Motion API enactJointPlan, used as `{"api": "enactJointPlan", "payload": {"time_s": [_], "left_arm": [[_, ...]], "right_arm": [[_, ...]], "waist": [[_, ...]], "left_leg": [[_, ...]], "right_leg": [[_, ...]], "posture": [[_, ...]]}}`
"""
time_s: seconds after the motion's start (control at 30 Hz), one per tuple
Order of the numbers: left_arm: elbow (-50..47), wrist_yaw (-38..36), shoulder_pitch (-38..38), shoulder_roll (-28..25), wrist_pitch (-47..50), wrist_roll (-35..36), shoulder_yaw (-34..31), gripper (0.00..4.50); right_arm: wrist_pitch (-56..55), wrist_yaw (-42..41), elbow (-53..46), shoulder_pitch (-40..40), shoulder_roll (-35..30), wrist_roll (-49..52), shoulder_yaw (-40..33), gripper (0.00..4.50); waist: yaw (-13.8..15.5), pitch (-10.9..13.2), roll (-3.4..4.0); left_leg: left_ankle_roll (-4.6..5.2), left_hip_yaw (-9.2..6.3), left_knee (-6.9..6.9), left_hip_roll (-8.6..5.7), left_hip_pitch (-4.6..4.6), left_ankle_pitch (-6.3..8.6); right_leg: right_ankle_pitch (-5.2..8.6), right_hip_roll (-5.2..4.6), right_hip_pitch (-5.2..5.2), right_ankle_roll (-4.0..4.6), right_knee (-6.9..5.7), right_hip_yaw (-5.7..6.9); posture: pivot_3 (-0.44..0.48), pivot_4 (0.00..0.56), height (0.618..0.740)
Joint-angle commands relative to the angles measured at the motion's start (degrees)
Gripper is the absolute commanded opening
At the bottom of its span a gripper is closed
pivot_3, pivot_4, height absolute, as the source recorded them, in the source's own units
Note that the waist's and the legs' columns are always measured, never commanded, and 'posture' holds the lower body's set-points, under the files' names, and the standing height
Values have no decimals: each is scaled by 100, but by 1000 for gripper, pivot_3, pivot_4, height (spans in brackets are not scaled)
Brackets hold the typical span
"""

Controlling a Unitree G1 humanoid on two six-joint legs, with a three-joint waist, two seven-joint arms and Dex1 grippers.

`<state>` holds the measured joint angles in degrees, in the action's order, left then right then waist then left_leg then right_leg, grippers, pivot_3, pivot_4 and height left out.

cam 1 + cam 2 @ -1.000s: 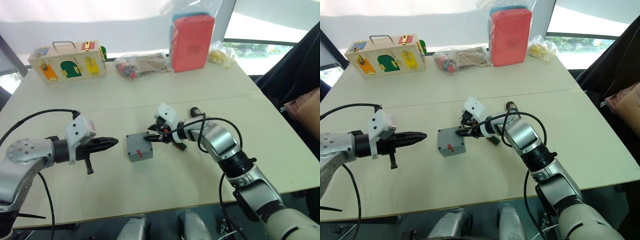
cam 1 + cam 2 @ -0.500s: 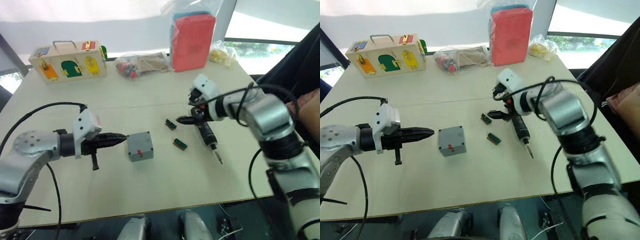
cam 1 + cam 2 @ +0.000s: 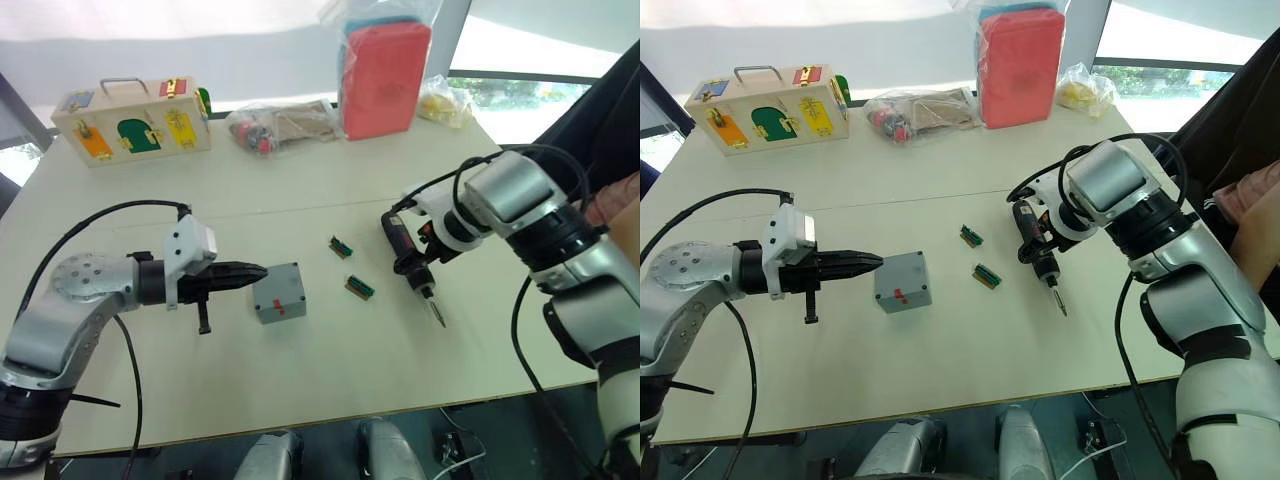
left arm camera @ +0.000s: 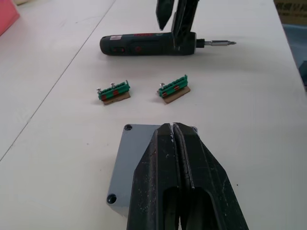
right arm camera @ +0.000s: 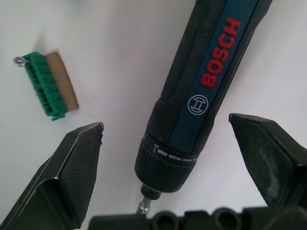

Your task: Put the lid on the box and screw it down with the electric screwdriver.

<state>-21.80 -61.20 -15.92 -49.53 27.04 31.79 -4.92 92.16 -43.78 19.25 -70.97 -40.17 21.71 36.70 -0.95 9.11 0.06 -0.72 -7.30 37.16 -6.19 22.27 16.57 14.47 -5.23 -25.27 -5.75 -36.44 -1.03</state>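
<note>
The grey box (image 3: 280,293) stands mid-table with the lid (image 4: 128,160) lying flat on its top, corner screw holes showing. My left gripper (image 3: 258,271) is shut and empty, held above the box, its tips over the box's upper left edge. To the right, the electric screwdriver (image 3: 395,232) lies on the table with its bit toward the front edge. My right gripper (image 5: 165,123) is open and straddles the screwdriver (image 5: 201,96) near its chuck, one finger (image 5: 72,177) on each side, not closed on it.
Two green connector blocks (image 3: 341,246) (image 3: 360,289) lie between box and screwdriver. Along the far edge stand a wooden latch box (image 3: 135,120), a bag of parts (image 3: 285,128), a red case in a bag (image 3: 385,80) and a yellow bag (image 3: 445,105).
My right gripper left the box top, swung right and came down open over the screwdriver. My left gripper slid right until its tips were above the box.
</note>
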Motion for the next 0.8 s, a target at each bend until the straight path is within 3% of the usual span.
{"api": "enactJointPlan", "payload": {"time_s": [0.03, 0.27, 0.37, 0.53, 0.57, 0.73, 0.8], "left_arm": [[-248, -25, 31, 2, -162, 44, -134, 0], [-327, 44, 99, 21, -164, 51, -192, 0], [-369, 125, 154, 48, -179, 32, -204, 0], [-432, 221, 242, 58, -173, 45, -239, 0], [-437, 236, 277, 45, -168, 49, -275, 0], [-418, 296, 272, 17, -109, 66, -337, 0], [-375, 304, 256, -6, -86, 60, -356, 0]], "right_arm": [[34, 387, 533, -58, 308, -46, -124, 4464], [34, 823, 1033, 67, 675, -260, -293, 4464], [-4, 866, 1110, 97, 764, -322, -309, 3876], [-94, 841, 1200, 78, 815, -418, -275, 2140], [-150, 851, 1257, 46, 845, -460, -274, 1972], [-344, 899, 1505, -117, 913, -650, -400, 1912], [-487, 1098, 1673, -377, 953, -798, -762, 1912]], "waist": [[-4, 0, 0], [7, -1, -2], [7, -2, -3], [6, -4, -6], [0, -4, -7], [-15, -9, -15], [-13, -9, -14]], "left_leg": [[-2, 0, 3, 0, 10, -1], [-6, 0, 11, 0, 14, -4], [-8, 0, 21, 0, 14, -6], [-9, -2, 20, 1, 14, -6], [-9, -2, 20, 2, 13, -6], [-11, -1, 22, 3, 11, -8], [-13, -1, 25, 3, 10, -9]], "right_leg": [[-1, 0, -11, 1, -3, 0], [-7, 2, -14, 5, -11, 0], [-16, 5, -10, 5, -11, 0], [-17, 8, -11, 5, -11, 0], [-17, 9, -11, 5, -11, 0], [-17, 11, -11, 5, -16, -2], [-19, 11, -10, 7, -19, -2]], "posture": [[0, 150, 740], [0, 150, 740], [0, 150, 740], [0, 150, 740], [0, 150, 740], [0, 150, 740], [0, 150, 740]]}}
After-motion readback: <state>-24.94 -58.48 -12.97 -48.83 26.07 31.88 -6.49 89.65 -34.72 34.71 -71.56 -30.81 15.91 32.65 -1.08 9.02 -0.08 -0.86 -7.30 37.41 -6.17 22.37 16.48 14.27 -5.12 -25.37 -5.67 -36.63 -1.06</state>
